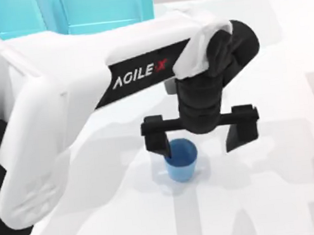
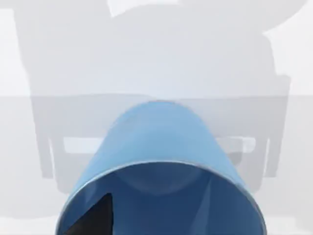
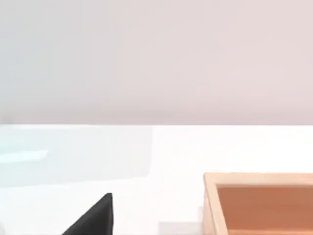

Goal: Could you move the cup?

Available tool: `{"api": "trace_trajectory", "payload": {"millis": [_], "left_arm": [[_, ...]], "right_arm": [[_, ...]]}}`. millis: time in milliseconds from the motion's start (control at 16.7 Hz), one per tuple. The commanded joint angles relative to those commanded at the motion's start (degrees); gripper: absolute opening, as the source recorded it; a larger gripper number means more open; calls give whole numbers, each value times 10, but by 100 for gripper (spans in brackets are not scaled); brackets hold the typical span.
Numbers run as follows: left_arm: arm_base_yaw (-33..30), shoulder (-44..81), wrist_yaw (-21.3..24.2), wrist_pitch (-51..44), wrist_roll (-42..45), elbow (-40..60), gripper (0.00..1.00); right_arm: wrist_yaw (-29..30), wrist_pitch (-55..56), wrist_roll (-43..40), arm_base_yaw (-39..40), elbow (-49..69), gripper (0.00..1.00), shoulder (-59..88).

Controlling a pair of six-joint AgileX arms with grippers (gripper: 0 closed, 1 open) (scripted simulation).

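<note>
So the left arm reaches out from the left side of the table toward the middle, and its left gripper (image 1: 200, 142) hangs right over the cup (image 1: 181, 160). The 2 black fingers are spread wide, way wider than the cup itself. The left-hand finger (image 1: 158, 135) sits at the cup's rim on that side, its tip overlapping the rim from above, but I can't tell whether it actually touches. The other finger sits well off to the cup's right with bare table under it. So the cup isn't centred between them; it's tucked up against 1 finger.

The cup stands upright on the white table (image 1: 277, 194), roughly mid-table, open end up. It's darker blue inside and lighter blue on the lower wall.

In the left wrist view the cup (image 2: 161, 142) looms large and close, and its near rim is cut off by the frame edge, so you only get part of the opening. A black wedge (image 2: 95, 218) pokes in over the dark inside of the cup; most of it is cut off too.

The right wrist view shows a similar black wedge (image 3: 95, 218), plus a corner of an orange-brown tray (image 3: 208, 205) on the table, with the rest out of frame. From that I can't tell how the right gripper's fingers are set.
</note>
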Motion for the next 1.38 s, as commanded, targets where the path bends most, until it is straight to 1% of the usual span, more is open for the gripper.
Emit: {"api": "trace_trajectory", "payload": {"millis": [180,420,1200,1260,1380], "left_arm": [[-1,5,0,40,-1,-38,100],[-1,5,0,41,-1,-40,100],[-1,5,0,41,-1,-40,2],[-1,5,0,41,-1,-40,0],[-1,5,0,41,-1,-40,0]], "right_arm": [[0,0,0,0,0,100,0],[0,0,0,0,0,100,0],[0,0,0,0,0,100,0],[0,0,0,0,0,100,0],[0,0,0,0,0,100,0]]}}
